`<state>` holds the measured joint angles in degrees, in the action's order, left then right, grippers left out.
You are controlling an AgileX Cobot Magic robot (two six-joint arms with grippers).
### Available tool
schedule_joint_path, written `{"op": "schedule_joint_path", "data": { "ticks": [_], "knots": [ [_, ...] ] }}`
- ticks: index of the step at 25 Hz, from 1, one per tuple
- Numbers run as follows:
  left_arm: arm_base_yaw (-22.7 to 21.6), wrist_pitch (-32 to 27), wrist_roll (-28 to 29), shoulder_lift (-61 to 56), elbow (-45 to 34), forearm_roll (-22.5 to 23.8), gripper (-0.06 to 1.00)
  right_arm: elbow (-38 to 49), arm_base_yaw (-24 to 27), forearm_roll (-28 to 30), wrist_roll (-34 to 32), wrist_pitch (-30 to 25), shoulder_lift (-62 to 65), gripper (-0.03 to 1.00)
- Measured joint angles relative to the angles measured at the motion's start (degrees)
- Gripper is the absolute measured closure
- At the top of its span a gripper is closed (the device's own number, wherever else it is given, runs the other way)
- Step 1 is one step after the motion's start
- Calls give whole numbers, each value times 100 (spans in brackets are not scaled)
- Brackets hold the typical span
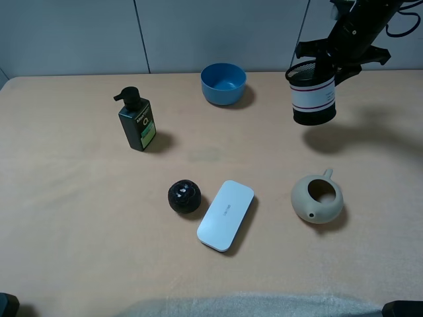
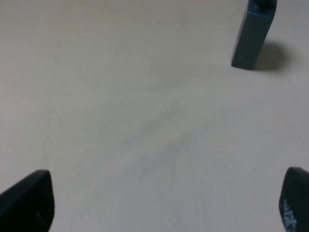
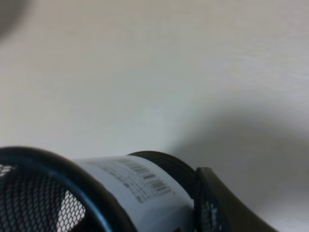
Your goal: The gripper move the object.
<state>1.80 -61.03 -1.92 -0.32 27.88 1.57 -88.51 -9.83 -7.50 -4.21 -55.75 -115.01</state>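
"Which step is it on?"

"The carry, I'd say. The right hand (image 1: pixel 322 65) is clamped on the rim of the black wire-mesh pen cup with a white band and thin red stripes (image 1: pixel 313 98). In the right wrist view one finger (image 3: pixel 212 209) sits against the cup's wall. The cup hangs to the right of the round blue plastic bowl (image 1: pixel 223 83). Its shadow lies apart from it on the tan bench (image 1: pixel 79 211), so I judge it's lifted clear."

"And the other arm?"

"The left hand (image 2: pixel 161 205) is spread wide with nothing between its fingers. It's looking over bare bench toward the dark pump bottle (image 2: pixel 253 36), which stands left of the bowl. Idle, by the look of it."

"What comes next?"

"Nothing here shows where the cup is meant to go. Wherever that is, the move calls for keeping it upright and bringing it down slowly over open bench, clear of the bowl. The hand should let go only once the base sits flat. It holds the rim on one side only, so the cup could tip on touching down."
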Motion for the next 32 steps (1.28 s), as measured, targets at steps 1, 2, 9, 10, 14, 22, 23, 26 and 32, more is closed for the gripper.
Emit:
{"op": "schedule_joint_path", "data": {
  "ticks": [1, 2, 9, 10, 14, 22, 23, 26, 32],
  "knots": [
    [0, 0, 0, 0, 0, 0, 0, 0, -51, -41, 0, 0, 7, 75],
    [0, 0, 0, 0, 0, 0, 0, 0, -103, -95, 0, 0, 7, 75],
    [0, 0, 0, 0, 0, 0, 0, 0, -445, -374, 0, 12, 7, 75],
    [0, 0, 0, 0, 0, 0, 0, 0, -496, -401, 0, 16, 7, 75],
    [0, 0, 0, 0, 0, 0, 0, 0, -728, -486, -4, 124, 7, 75],
    [0, 0, 0, 0, 0, 0, 0, 0, -1176, -749, -4, 527, 7, 75],
    [0, 0, 0, 0, 0, 0, 0, 0, -1232, -782, -4, 587, 7, 75],
    [0, 0, 0, 0, 0, 0, 0, 0, -1400, -913, -4, 808, 7, 75],
    [0, 0, 0, 0, 0, 0, 0, 0, -1738, -1054, -4, 1238, 7, 75]
  ]
}}
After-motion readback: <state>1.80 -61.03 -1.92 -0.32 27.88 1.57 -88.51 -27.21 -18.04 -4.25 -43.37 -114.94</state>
